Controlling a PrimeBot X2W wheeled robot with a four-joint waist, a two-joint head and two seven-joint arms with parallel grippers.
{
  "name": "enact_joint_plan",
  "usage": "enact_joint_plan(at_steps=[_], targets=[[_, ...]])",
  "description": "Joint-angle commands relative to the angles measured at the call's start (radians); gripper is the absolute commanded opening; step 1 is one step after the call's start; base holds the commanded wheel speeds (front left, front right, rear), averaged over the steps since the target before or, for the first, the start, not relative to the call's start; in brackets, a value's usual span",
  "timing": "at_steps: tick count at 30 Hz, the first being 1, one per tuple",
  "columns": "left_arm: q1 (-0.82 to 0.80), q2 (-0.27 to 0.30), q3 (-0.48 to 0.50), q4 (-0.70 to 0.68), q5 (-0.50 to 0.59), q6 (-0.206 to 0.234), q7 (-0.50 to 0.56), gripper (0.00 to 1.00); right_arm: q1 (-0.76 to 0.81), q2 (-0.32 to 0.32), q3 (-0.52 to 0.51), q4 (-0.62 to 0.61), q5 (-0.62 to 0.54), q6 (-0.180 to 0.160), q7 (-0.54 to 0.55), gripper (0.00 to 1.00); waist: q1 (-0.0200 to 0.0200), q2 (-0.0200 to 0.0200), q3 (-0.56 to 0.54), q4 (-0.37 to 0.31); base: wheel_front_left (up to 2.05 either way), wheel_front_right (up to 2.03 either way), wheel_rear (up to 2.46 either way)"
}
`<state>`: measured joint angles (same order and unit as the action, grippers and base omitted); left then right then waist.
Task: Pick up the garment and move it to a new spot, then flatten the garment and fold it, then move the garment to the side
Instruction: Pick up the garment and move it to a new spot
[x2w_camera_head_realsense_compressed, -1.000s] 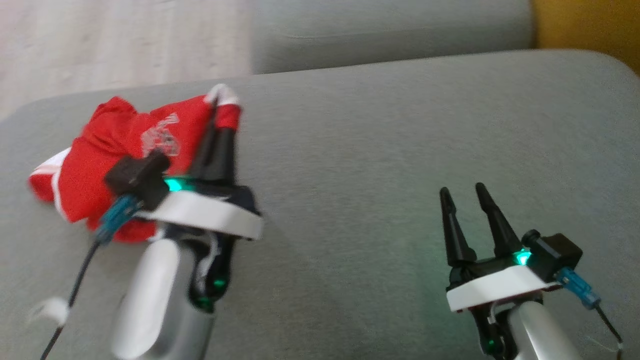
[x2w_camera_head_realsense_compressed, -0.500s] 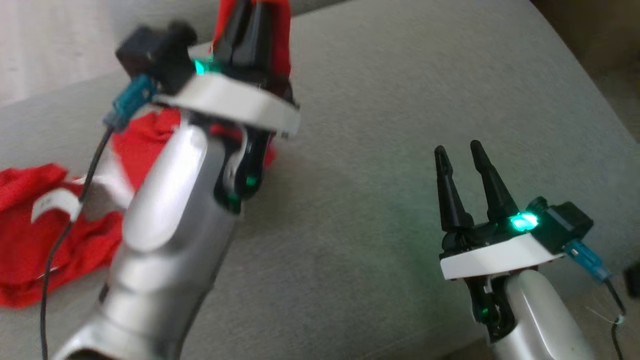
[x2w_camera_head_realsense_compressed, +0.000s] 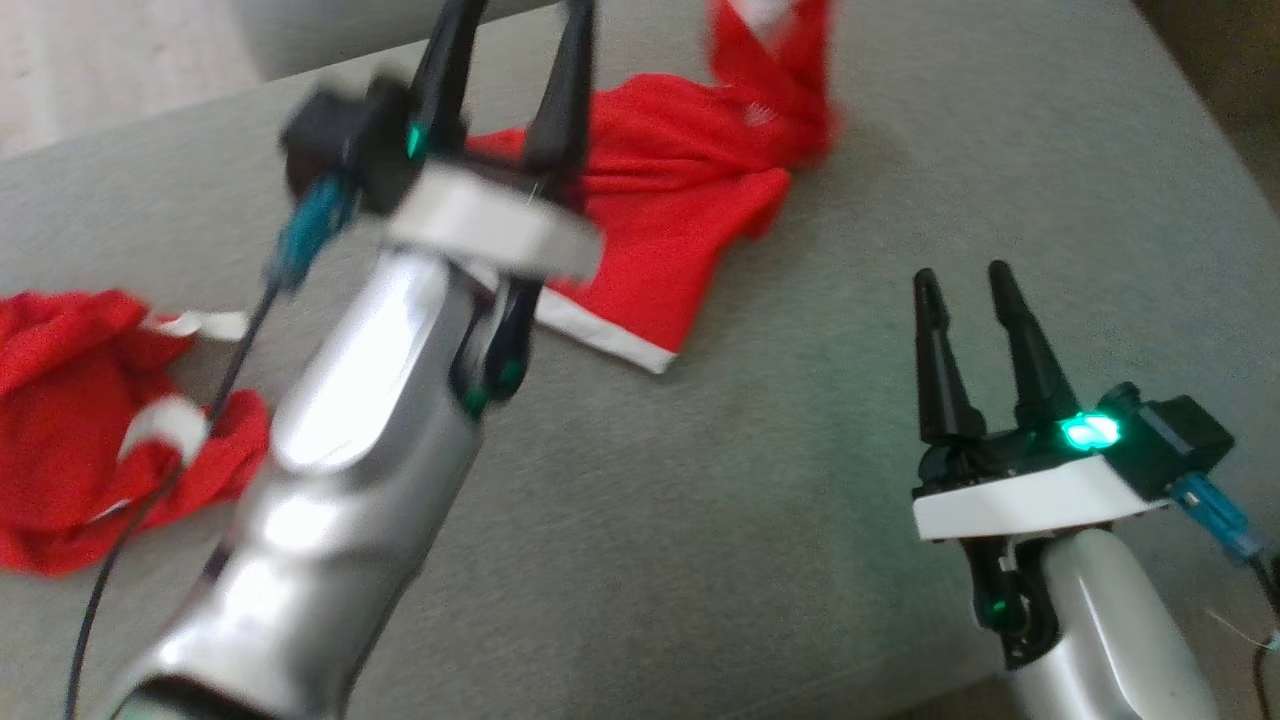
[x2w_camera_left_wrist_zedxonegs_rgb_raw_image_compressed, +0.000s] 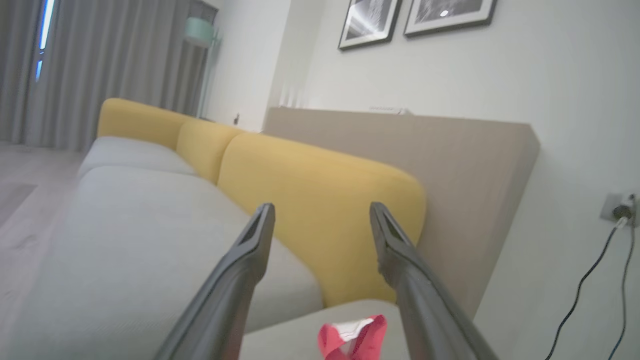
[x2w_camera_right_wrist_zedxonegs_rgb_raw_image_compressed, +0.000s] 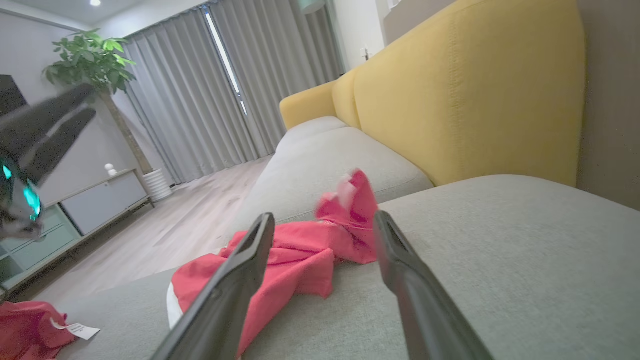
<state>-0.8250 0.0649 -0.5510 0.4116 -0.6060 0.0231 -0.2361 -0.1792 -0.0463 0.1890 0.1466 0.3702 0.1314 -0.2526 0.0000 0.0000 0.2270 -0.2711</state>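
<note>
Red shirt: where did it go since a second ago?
The left hand lifted the red shirt off the heap, swung it rightward to the middle of the grey sofa cushion and let go; it now stands open. The other red garment stayed at the left, and the right hand stayed open and idle.

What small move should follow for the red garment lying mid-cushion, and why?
Probably reach the right gripper to the white hem of the red garment: it lies crumpled on the cushion, both jaws open and empty, so flattening seems due.
</note>
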Motion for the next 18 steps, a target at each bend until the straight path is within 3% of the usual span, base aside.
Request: enact_joint_plan(at_steps=[1,8,14,18], targets=[[0.038,0.054,0.023,-0.023,0.017,-0.009,-0.014,1.00,-0.023,-0.004,0.006,-0.035,-0.017,-0.001,-0.009,1.00,0.0000,0.0000,-0.010,0.066,0.00,0.00,0.00],[0.301,0.149,0.058,-0.111,0.107,-0.007,-0.025,1.00,0.022,-0.004,-0.060,-0.014,-0.089,-0.001,-0.009,1.00,0.0000,0.0000,-0.065,0.213,0.00,0.00,0.00],[0.512,0.174,0.129,-0.197,0.165,0.018,-0.025,1.00,0.062,-0.004,-0.074,0.005,-0.117,-0.001,-0.009,1.00,0.0000,0.0000,-0.108,0.285,0.00,0.00,0.00],[0.634,0.151,0.189,-0.256,0.209,0.032,-0.025,1.00,0.089,-0.004,-0.074,0.021,-0.125,-0.001,-0.009,1.00,0.0000,0.0000,-0.130,0.316,0.00,0.00,0.00]])
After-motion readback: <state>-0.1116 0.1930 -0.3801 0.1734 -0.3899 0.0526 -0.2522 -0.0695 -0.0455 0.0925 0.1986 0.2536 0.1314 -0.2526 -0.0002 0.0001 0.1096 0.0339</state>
